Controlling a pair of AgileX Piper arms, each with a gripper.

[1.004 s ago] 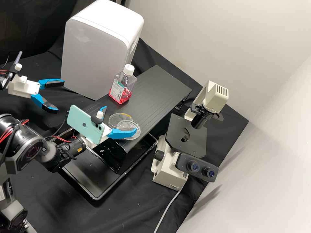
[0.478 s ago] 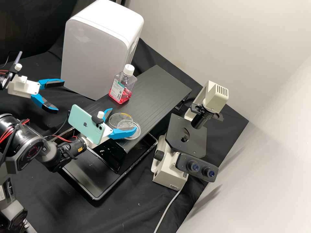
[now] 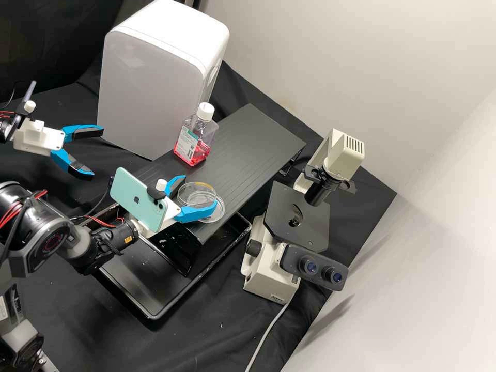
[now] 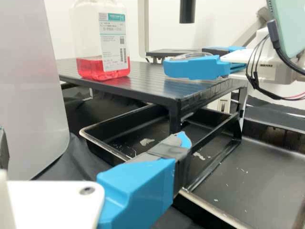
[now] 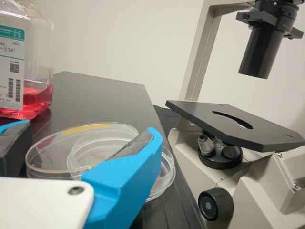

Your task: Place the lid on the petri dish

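A clear round lid (image 3: 195, 190) with a yellow mark on its rim lies on the black raised shelf (image 3: 248, 144), between the fingers of my right gripper (image 3: 187, 197), which is shut on it. The lid (image 5: 76, 145) partly overlaps the clear petri dish (image 5: 164, 174), which rests on the shelf next to it, near the shelf's front edge (image 3: 217, 207). From the left wrist, one blue finger (image 4: 195, 67) of that gripper shows with the lid's edge just above it. My left gripper (image 3: 94, 152) hangs open and holds nothing, off to the left, beside the white box.
A flask of red liquid (image 3: 195, 135) stands on the shelf behind the dish. A tall white box (image 3: 155, 72) is at the back left. A microscope (image 3: 305, 217) stands to the right. A black tray (image 3: 155, 289) lies under the shelf.
The right gripper's fingers have drawn together on the lid, and the lid has slid right, toward and partly over the dish. The left arm has barely shifted.
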